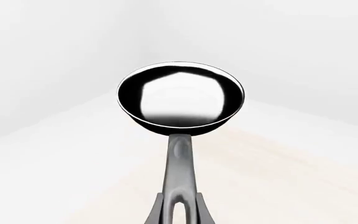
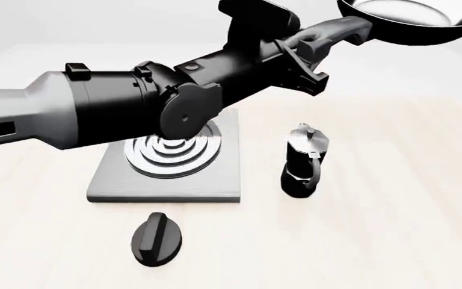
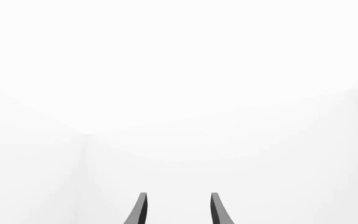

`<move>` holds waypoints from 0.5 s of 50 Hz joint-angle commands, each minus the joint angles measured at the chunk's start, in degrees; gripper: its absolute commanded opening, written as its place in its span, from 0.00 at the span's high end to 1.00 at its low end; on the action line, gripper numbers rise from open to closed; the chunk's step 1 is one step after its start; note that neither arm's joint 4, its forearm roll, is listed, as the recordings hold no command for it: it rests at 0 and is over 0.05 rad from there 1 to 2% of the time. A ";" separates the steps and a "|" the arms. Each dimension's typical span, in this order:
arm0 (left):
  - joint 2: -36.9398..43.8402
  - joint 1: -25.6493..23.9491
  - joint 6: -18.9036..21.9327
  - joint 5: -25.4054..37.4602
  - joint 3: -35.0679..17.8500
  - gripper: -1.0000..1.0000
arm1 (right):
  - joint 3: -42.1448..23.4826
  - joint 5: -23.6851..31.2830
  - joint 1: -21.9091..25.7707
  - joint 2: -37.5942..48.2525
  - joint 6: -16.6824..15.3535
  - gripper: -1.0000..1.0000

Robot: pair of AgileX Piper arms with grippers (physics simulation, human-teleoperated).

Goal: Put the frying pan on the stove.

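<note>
Two arms belong to this rig, but only the left one shows in the front view. Its claw (image 2: 307, 57) is pinching the handle of the frying pan (image 2: 411, 21), which is held in the air above the bench (image 2: 391, 241), over toward the far right corner. From the left wrist view the frying pan's bowl (image 1: 180, 95) has nothing in it, only a bright reflection on the glossy black. The stove (image 2: 171, 174) lies flat near the middle of the bench, partly behind the arm, its silver rings bare. A moka pot (image 2: 303, 162) stands upright just to the right of it, apart from it. A black oval knob (image 2: 157, 239) lies toward the near edge. The right claw (image 3: 177, 210) has its fingers spread with nothing between them, facing blank white.
</note>
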 commanded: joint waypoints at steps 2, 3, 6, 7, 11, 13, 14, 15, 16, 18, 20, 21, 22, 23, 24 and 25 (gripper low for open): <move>-4.41 2.23 0.55 -2.21 2.34 1.00 | -2.34 2.37 0.38 -0.03 -0.33 0.00; -4.68 2.48 0.61 -2.21 2.49 1.00 | -2.74 2.87 0.48 -0.03 -0.46 0.00; -6.05 3.46 0.64 -2.14 3.32 1.00 | -3.55 3.81 0.56 -0.03 -0.61 0.00; -6.56 3.77 0.78 -2.10 3.76 1.00 | -3.71 4.04 0.58 -0.03 -0.64 0.00; -7.87 4.93 0.80 -2.39 5.34 1.00 | -3.84 4.34 0.69 -0.03 -0.89 0.00; -8.47 5.41 0.76 -2.60 6.04 1.00 | -3.63 4.18 0.71 -0.03 -0.96 0.00; -8.47 5.41 0.76 -2.61 6.05 1.00 | -3.63 4.18 0.71 -0.03 -0.96 0.00; -9.17 6.02 0.64 -2.81 6.75 1.00 | -3.40 4.01 0.77 -0.03 -1.14 0.00; -9.60 6.28 0.60 -2.92 7.21 1.00 | -3.18 3.85 0.70 -0.03 -1.13 0.00; -10.21 6.69 0.58 -3.07 7.87 1.00 | -2.86 3.62 0.76 -0.03 -1.24 0.00; -10.91 7.05 0.62 -3.20 8.61 1.00 | -2.37 3.25 0.81 -0.03 -1.21 0.00; -11.17 7.17 0.61 -3.23 8.87 1.00 | -2.17 3.10 0.91 -0.03 -1.33 0.00; -11.62 7.69 0.51 -3.36 9.32 1.00 | -1.87 2.92 1.01 -0.03 -1.35 0.00; -11.82 7.89 0.49 -3.42 9.58 1.00 | -1.66 2.73 1.06 -0.03 -1.40 0.00; -11.83 7.89 0.49 -3.43 9.58 1.00 | -1.66 2.73 1.06 -0.03 -1.40 0.00; -12.22 8.32 0.49 -3.52 10.27 1.00 | -1.35 2.50 1.20 -0.03 -1.48 0.00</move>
